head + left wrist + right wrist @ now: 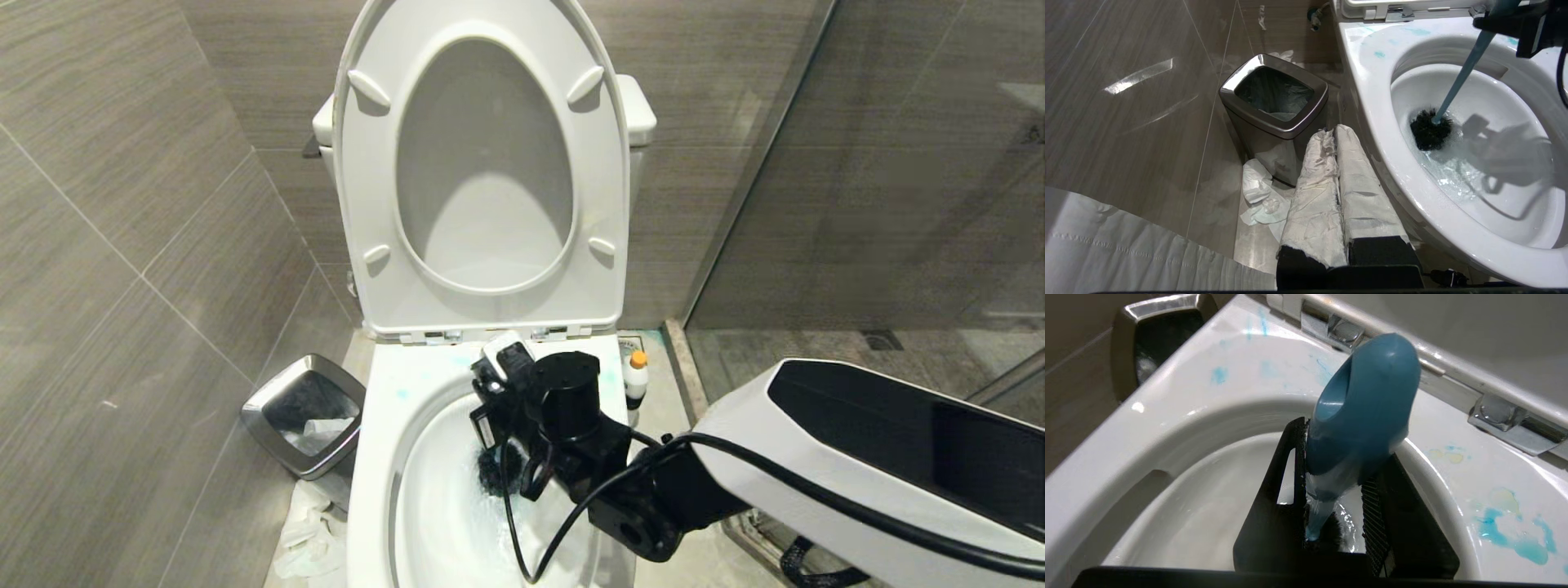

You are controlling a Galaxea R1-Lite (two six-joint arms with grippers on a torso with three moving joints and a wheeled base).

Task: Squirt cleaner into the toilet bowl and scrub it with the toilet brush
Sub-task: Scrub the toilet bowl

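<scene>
- The right gripper (1333,506) hangs over the far part of the toilet bowl (384,457), clamped on the toilet brush (1363,412); the blue-grey shaft is pinched between its two black fingers (1274,506), and the curved end of the handle sticks up above them.
- From that grip the shaft slants down into the bowl. The round black bristle head (1430,128) sits low in the basin at the water's edge, against the white ceramic, below and on the near side of the gripper.
- In the head view only a bit of the bristles (494,474) shows beneath the arm's black wrist.
- Blue smears of cleaner liquid (1511,535) spot the flat rim at the far end, near the seat hinges (1515,420).
- The seat and lid (482,163) stand upright against the tank.
- The cleaner (635,380), a small white bottle with an orange cap, stands upright on the floor just right of the bowl's far end, apart from the gripper.
- The left gripper (1337,134) is down at the left of the bowl, well apart from the brush, its two white-wrapped fingers pressed together with nothing between them.
- A square steel bin (304,412) stands on the floor to the left of the bowl, with crumpled white paper (314,531) lying on its near side.
</scene>
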